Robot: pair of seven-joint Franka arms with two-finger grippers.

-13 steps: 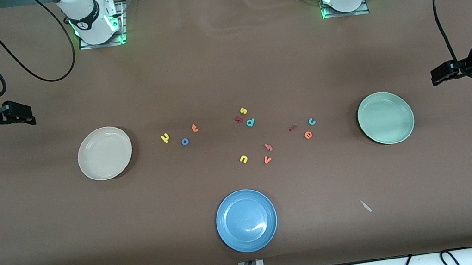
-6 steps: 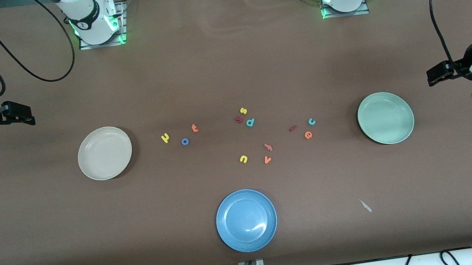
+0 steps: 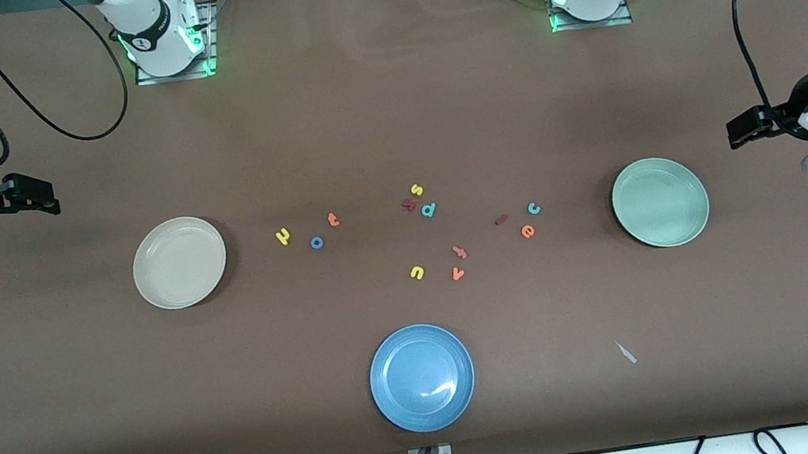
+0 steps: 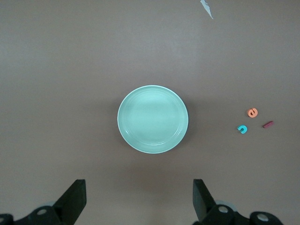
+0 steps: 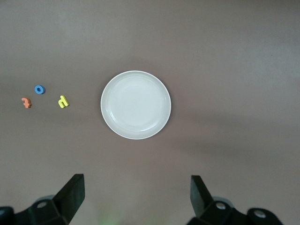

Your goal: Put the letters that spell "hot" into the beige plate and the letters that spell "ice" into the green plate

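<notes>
- Hovering over the brown table (image 3: 388, 117) at the left arm's end, the left gripper (image 3: 746, 128) hangs with its fingers (image 4: 75, 199) spread wide apart and nothing between them; the pale green plate (image 3: 660, 201) lies bare, between it and the letters.
- Waiting over the right arm's end of the table, the right gripper (image 3: 39, 197) also holds its fingers (image 5: 72, 194) wide apart and empty, with the beige plate (image 3: 179, 262) bare, between it and the letters.
- Taking the blue plate (image 3: 422, 377), the plate nearest the front camera, as the landmark: every letter lies flat on the table farther from the camera than that plate.
- The yellow h (image 3: 283, 236), blue o (image 3: 317, 242) and orange t (image 3: 332, 219) cluster farther than the blue plate and toward the beige plate.
- The dark red i (image 3: 501, 219), teal c (image 3: 533, 208) and orange e (image 3: 527, 231) cluster farther than the blue plate and toward the green plate.
- The yellow u (image 3: 417, 272) and orange v (image 3: 457, 274) are the letters closest to the blue plate; the yellow s (image 3: 416, 190) and teal d (image 3: 429, 210) lie farther off still.
</notes>
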